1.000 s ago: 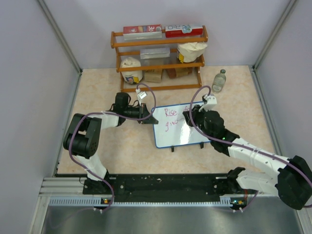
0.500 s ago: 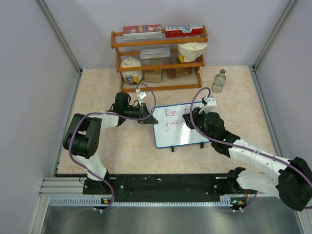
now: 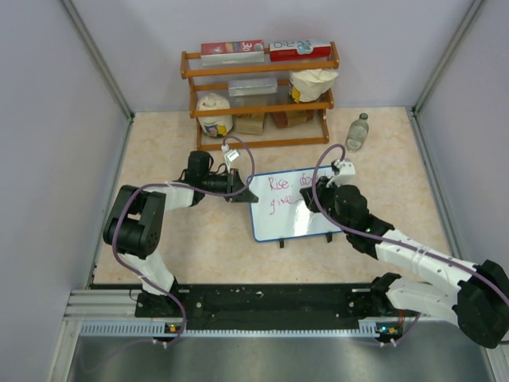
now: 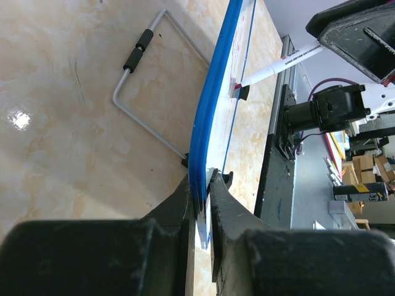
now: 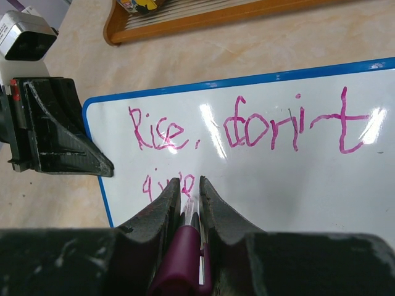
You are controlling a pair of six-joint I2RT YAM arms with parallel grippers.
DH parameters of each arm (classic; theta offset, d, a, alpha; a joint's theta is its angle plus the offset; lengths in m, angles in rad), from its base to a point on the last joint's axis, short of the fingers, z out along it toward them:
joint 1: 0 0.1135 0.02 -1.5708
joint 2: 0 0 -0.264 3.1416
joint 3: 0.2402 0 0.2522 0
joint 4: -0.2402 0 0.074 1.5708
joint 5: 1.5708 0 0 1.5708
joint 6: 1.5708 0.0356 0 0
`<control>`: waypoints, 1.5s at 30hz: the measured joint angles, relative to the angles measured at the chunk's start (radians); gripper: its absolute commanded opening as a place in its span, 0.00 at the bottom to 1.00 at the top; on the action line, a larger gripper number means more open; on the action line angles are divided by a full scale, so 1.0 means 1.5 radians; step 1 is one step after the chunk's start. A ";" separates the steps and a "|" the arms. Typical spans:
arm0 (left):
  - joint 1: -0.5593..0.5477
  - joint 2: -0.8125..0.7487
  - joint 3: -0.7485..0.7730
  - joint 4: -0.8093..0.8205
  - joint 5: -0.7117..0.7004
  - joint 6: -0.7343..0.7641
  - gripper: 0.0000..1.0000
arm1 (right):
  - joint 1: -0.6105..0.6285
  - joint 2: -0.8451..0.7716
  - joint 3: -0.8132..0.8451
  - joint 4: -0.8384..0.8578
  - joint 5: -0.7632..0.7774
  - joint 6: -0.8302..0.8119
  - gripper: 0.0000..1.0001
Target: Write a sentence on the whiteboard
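Top view: whiteboard [image 3: 291,223] stands mid-table, in front of the wooden rack [image 3: 258,95]. Left gripper [image 3: 248,194] sits on its left edge, same spot as a second ago. Right gripper [image 3: 305,196] is low over the board's middle and has shifted slightly toward the bases. This uncovers more of the sentence [image 3: 280,185]: "Rise," plus the start of the next word, and "give" below. Bottle [image 3: 359,131] at the back right has not moved.

Left wrist: fingers clenched on the blue frame's edge. The white marker [image 4: 279,63] has its tip on the board face.

Right wrist: fingers clamped around the marker's white body, tip on the board just right of "give". Top line reads "Rise, don't".
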State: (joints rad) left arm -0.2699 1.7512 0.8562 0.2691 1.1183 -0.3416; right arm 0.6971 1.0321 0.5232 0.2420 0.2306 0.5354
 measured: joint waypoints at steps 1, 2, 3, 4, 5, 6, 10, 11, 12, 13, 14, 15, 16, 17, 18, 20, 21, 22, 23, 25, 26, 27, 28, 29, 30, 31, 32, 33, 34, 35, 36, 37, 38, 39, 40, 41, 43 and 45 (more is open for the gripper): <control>0.000 0.000 0.000 0.000 0.000 0.000 0.00 | 0.000 -0.001 0.000 -0.002 0.002 0.000 0.00; 0.000 0.000 0.000 0.000 0.000 0.000 0.00 | 0.000 -0.003 0.000 -0.004 0.003 0.000 0.00; 0.000 0.000 0.000 0.000 0.000 0.000 0.00 | 0.000 -0.003 0.000 -0.005 0.004 0.000 0.00; 0.000 0.000 0.000 0.000 0.000 0.000 0.00 | 0.000 -0.004 0.000 -0.006 0.006 0.000 0.00; 0.000 0.000 0.000 0.000 0.000 0.000 0.00 | 0.000 -0.005 0.000 -0.007 0.007 0.000 0.00; 0.000 0.000 0.000 0.000 0.000 0.000 0.00 | 0.000 -0.007 0.000 -0.008 0.008 -0.001 0.00; 0.000 0.000 0.000 0.000 0.000 0.000 0.00 | -0.001 -0.012 0.000 -0.017 0.011 -0.001 0.00; 0.000 0.000 0.000 0.000 0.000 0.000 0.00 | -0.002 -0.013 0.001 -0.018 0.011 -0.001 0.00; 0.000 0.000 0.000 0.000 0.000 0.000 0.00 | -0.004 -0.016 0.001 -0.020 0.010 -0.001 0.00; 0.000 0.000 0.000 0.000 0.000 0.000 0.00 | -0.005 -0.020 0.001 -0.023 0.010 -0.001 0.00; 0.000 0.000 0.000 0.000 0.000 0.000 0.00 | -0.008 -0.024 0.001 -0.027 0.010 -0.001 0.00; 0.000 0.000 0.000 0.000 0.000 0.000 0.00 | -0.013 -0.032 0.002 -0.032 0.007 -0.001 0.00; 0.000 0.000 0.000 0.000 0.000 0.000 0.00 | -0.017 -0.039 0.002 -0.034 0.005 -0.001 0.00; 0.000 0.000 0.000 0.000 0.000 0.000 0.00 | -0.022 -0.048 0.002 -0.035 0.003 0.000 0.00; 0.000 0.000 0.000 0.000 0.000 0.000 0.00 | -0.027 -0.056 0.003 -0.037 0.002 0.000 0.00; 0.000 0.000 0.000 0.000 0.000 0.000 0.00 | -0.036 -0.066 0.011 -0.040 0.000 -0.001 0.00; 0.000 0.000 0.000 0.000 0.000 0.000 0.00 | -0.040 -0.069 0.014 -0.039 -0.001 -0.001 0.00; 0.000 0.000 0.000 0.000 0.000 0.000 0.00 | -0.045 -0.071 0.015 -0.037 -0.003 -0.001 0.00; 0.000 0.000 0.000 0.000 0.000 0.000 0.00 | -0.053 -0.073 0.015 -0.038 -0.005 -0.001 0.00; 0.000 0.000 0.000 0.000 0.000 0.000 0.00 | -0.067 -0.073 0.015 -0.039 -0.007 -0.001 0.00; 0.000 0.000 0.000 0.000 0.000 0.000 0.00 | -0.075 -0.073 0.015 -0.040 -0.009 0.000 0.00; 0.000 0.000 0.000 0.000 0.000 0.000 0.00 | -0.082 -0.073 0.015 -0.040 -0.011 0.000 0.00; 0.000 0.000 0.000 0.000 0.000 0.000 0.00 | -0.087 -0.073 0.014 -0.040 -0.012 0.000 0.00; 0.000 0.000 0.000 0.000 0.000 0.000 0.00 | -0.091 -0.073 0.014 -0.040 -0.013 0.000 0.00; 0.000 0.000 0.000 0.000 0.000 0.000 0.00 | -0.094 -0.073 0.014 -0.040 -0.014 0.000 0.00; 0.000 0.000 0.000 0.000 0.000 0.000 0.00 | -0.096 -0.072 0.014 -0.040 -0.017 0.000 0.00; 0.000 0.000 0.000 0.000 0.000 0.000 0.00 | -0.096 -0.071 0.013 -0.039 -0.018 0.000 0.00; 0.000 0.000 0.000 0.000 0.000 0.000 0.00 | -0.097 -0.070 0.013 -0.038 -0.020 0.000 0.00; 0.000 0.000 0.000 0.000 0.000 0.000 0.00 | -0.097 -0.069 0.012 -0.037 -0.022 0.000 0.00; 0.000 0.000 0.000 0.000 0.000 0.000 0.00 | -0.097 -0.068 0.009 -0.034 -0.024 0.001 0.00; 0.000 0.000 0.000 0.000 0.000 0.000 0.00 | -0.097 -0.067 0.004 -0.033 -0.027 0.001 0.00; 0.000 0.000 0.000 0.000 0.000 0.000 0.00 | -0.097 -0.066 0.001 -0.034 -0.028 0.001 0.00; 0.000 0.000 0.000 0.000 0.000 0.000 0.00 | -0.097 -0.066 -0.004 -0.034 -0.030 0.002 0.00; 0.000 0.000 0.000 0.000 0.000 0.000 0.00 | -0.098 -0.066 -0.009 -0.035 -0.030 0.003 0.00; 0.000 0.000 0.000 0.000 0.000 0.000 0.00 | -0.098 -0.066 -0.013 -0.035 -0.031 0.004 0.00; 0.000 0.000 0.000 0.000 0.000 0.000 0.00 | -0.099 -0.066 -0.017 -0.036 -0.033 0.006 0.00; 0.000 0.000 0.000 0.000 0.000 0.000 0.00 | -0.100 -0.066 -0.022 -0.033 -0.035 0.008 0.00; 0.000 0.000 0.000 0.000 0.000 0.000 0.00 | -0.100 -0.067 -0.026 -0.030 -0.038 0.012 0.00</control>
State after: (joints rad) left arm -0.2699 1.7512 0.8562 0.2691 1.1187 -0.3416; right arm 0.5472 0.9318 0.4847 0.1974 0.1734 0.5529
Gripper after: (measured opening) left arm 0.133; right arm 0.149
